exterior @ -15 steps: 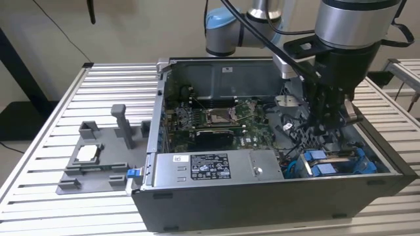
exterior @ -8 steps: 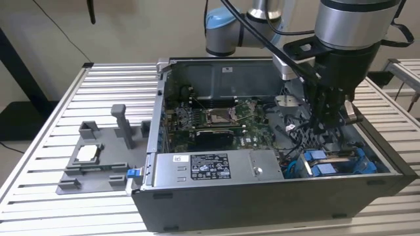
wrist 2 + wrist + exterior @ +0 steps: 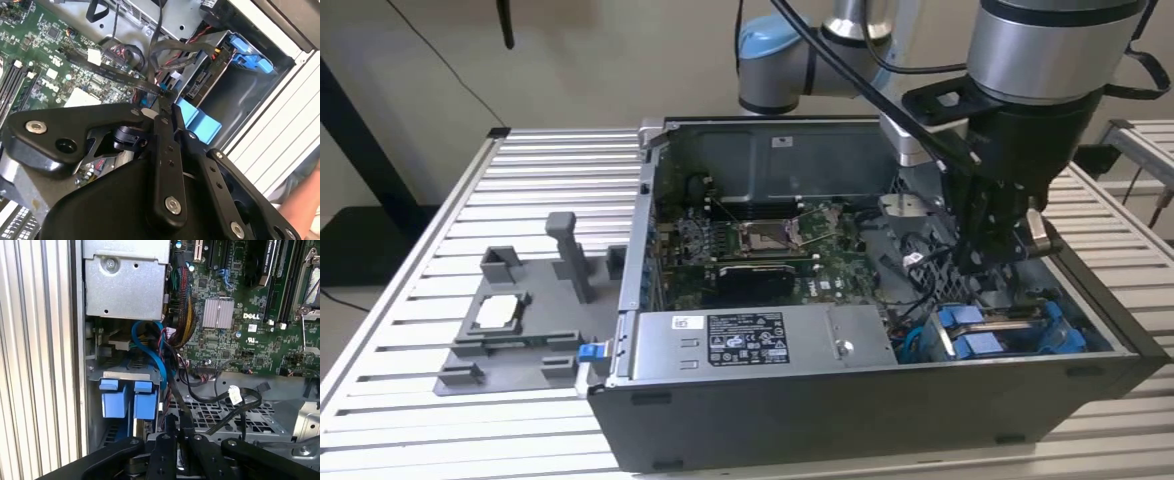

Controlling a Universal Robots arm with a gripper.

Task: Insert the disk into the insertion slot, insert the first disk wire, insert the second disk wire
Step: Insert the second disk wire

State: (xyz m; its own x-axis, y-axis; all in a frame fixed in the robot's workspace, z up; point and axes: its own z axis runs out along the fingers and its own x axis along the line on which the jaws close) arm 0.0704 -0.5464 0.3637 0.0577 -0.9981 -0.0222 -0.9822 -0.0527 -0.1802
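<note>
One flat silver hard drive clipped in a bright blue plastic frame [image 3: 1001, 330] sits inside the rectangular grey sheet-metal drive bay [image 3: 917, 345] at the front corner of the open black computer case [image 3: 854, 410], towards the exterior view's right. Its long axis appears to run along the bay, with the two blue frame tabs [image 3: 126, 399] facing outward at the bay's mouth; most of its silver body is hidden by the bay walls and by cables, so its label cannot be made out. The black gripper [image 3: 991, 248] hangs on the arm above the case interior, just beside the bay and a little farther back, with the drive below and in front of it. In the second wrist view the gripper [image 3: 162, 100] has its fingers drawn narrow around a thin black cable with a small connector [image 3: 160, 92], close to the drive's rear edge; whether the connector is seated cannot be told. A blue flat cable [image 3: 150, 347] loops above the bay, next to the grey labelled power-supply box [image 3: 754, 340]. The green motherboard [image 3: 767, 245] lies deeper in the case, and a grey plastic fixture tray [image 3: 520, 330] stands on the slatted metal table [image 3: 400, 330] at the exterior view's left.
</note>
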